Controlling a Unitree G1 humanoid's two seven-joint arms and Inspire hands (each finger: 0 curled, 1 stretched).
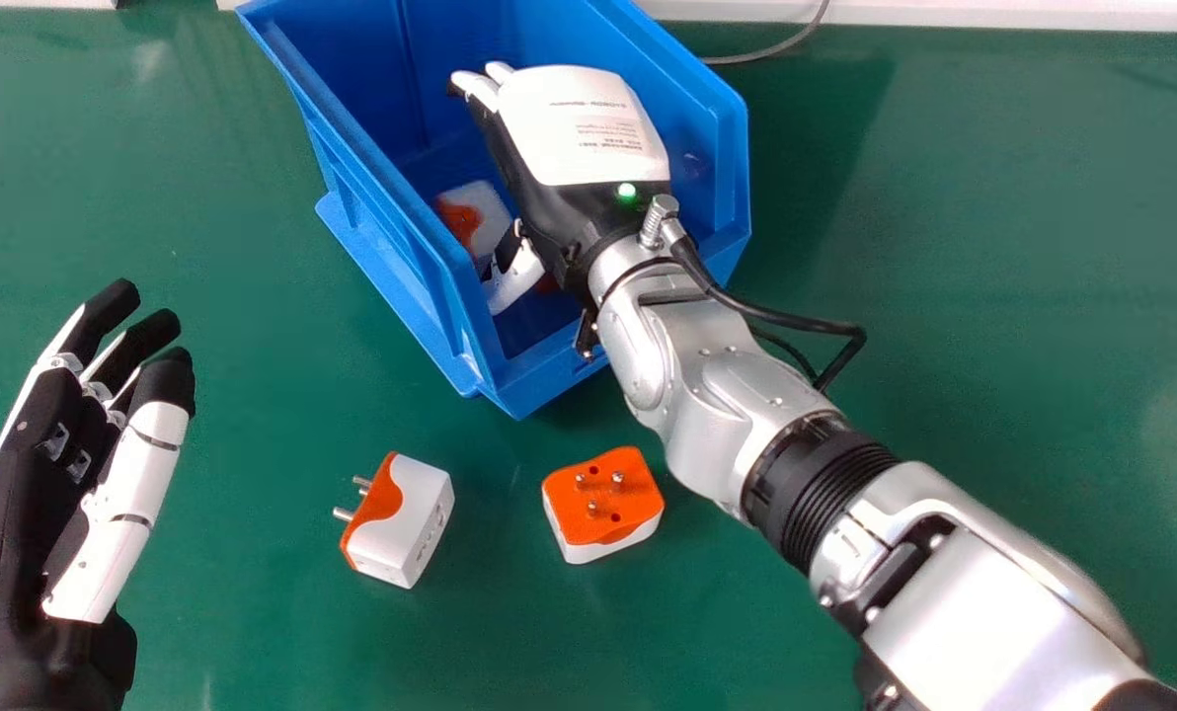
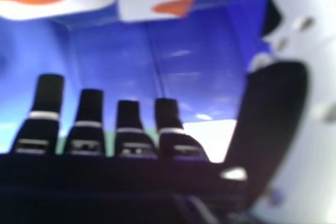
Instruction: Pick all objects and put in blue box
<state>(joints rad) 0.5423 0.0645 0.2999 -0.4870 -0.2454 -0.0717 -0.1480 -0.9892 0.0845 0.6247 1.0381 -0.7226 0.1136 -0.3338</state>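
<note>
Watch your exit, mate: if your right hand (image 1: pixel 588 128) backs out low, the thumb could snag the blue box's (image 1: pixel 539 380) near wall and drag it, since it sits so deep in there. The forearm's also close to the right adapter (image 1: pixel 603 499), so a sloppy sweep might bump it. That one's orange, pins up, white underneath, just off the box's near corner on the table (image 1: pixel 203 642). The left adapter (image 1: pixel 411 523) lies nearby, pins pointing left. Right fingers look extended, gripping nothing; left hand (image 1: pixel 124 513) idles, fingers loose, at the head view's left.
</note>
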